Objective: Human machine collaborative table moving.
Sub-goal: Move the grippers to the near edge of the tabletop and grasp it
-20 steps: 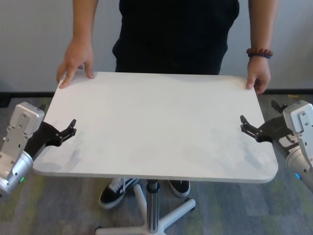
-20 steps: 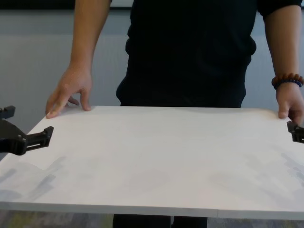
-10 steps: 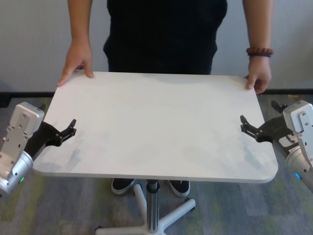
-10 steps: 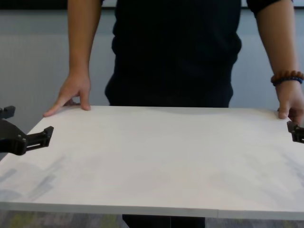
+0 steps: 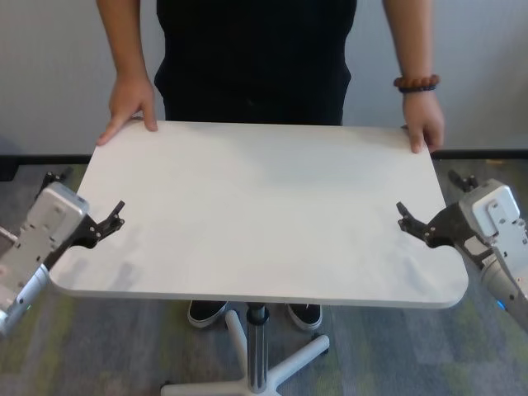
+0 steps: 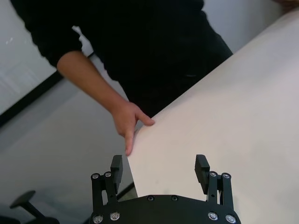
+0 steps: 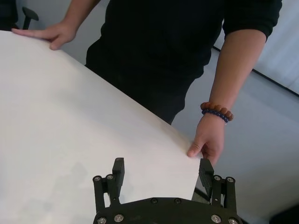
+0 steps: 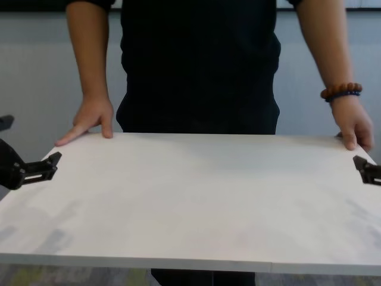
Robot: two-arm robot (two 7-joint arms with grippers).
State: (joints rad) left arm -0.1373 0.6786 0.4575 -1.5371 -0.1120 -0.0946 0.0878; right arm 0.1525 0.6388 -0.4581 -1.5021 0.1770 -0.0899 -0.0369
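Note:
The white table [image 5: 264, 206] stands on a grey pedestal pole [image 5: 257, 346]. The human [image 5: 256, 58] in a black T-shirt stands at its far edge with a hand on each far corner, and the bead bracelet [image 5: 415, 82] is on the hand at the right. My left gripper [image 5: 115, 217] is open astride the table's left edge [image 6: 159, 166], one finger over the top. My right gripper [image 5: 404, 216] is open astride the right edge [image 7: 162, 169] in the same way. Both also show in the chest view, the left gripper [image 8: 52, 161] and the right gripper [image 8: 359, 165].
The pedestal's white star base [image 5: 289, 363] and the human's shoes [image 5: 301, 315] are under the table. Grey-green carpet [image 5: 99, 346] lies all around. A grey wall with a black baseboard [image 5: 41, 159] is behind. A black chair part [image 7: 25, 16] stands near the far left corner.
The human has stepped to the view's left. The tabletop has shifted a little left, and both grippers have moved left with its edges.

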